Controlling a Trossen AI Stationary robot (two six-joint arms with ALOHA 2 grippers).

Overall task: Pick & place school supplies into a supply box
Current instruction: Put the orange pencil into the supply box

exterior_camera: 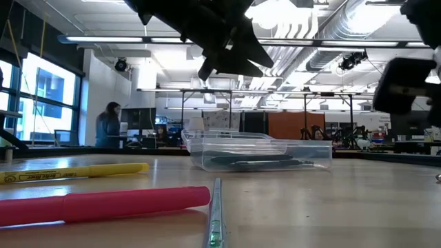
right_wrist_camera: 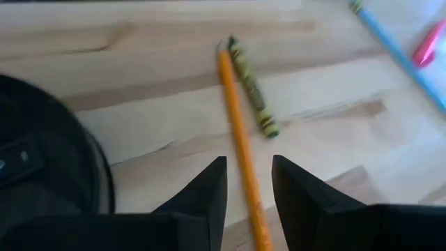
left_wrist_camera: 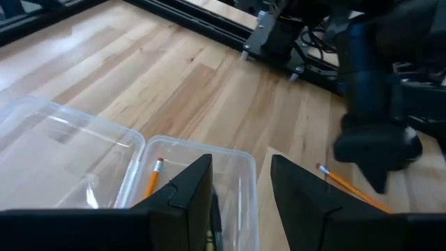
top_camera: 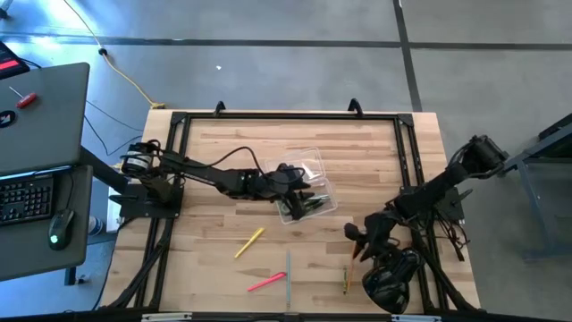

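Observation:
The clear supply box (top_camera: 304, 190) stands mid-table with its lid (left_wrist_camera: 63, 150) flipped open beside it. An orange pencil (left_wrist_camera: 152, 178) and dark items (exterior_camera: 265, 162) lie inside. My left gripper (top_camera: 299, 192) hovers open above the box (left_wrist_camera: 230, 174) and holds nothing. My right gripper (top_camera: 359, 243) is open and low over the table, toward its right near corner. Its fingers stand on either side of an orange pencil (right_wrist_camera: 240, 139) that lies flat, without touching it. A green crayon (right_wrist_camera: 252, 87) lies beside that pencil.
A bulky black object (top_camera: 391, 279) sits right next to my right gripper, toward the near edge. A yellow pen (top_camera: 250, 241), a pink marker (top_camera: 266, 283) and a light blue pen (top_camera: 288, 268) lie on the near middle of the table. A black frame (top_camera: 286, 116) borders the table.

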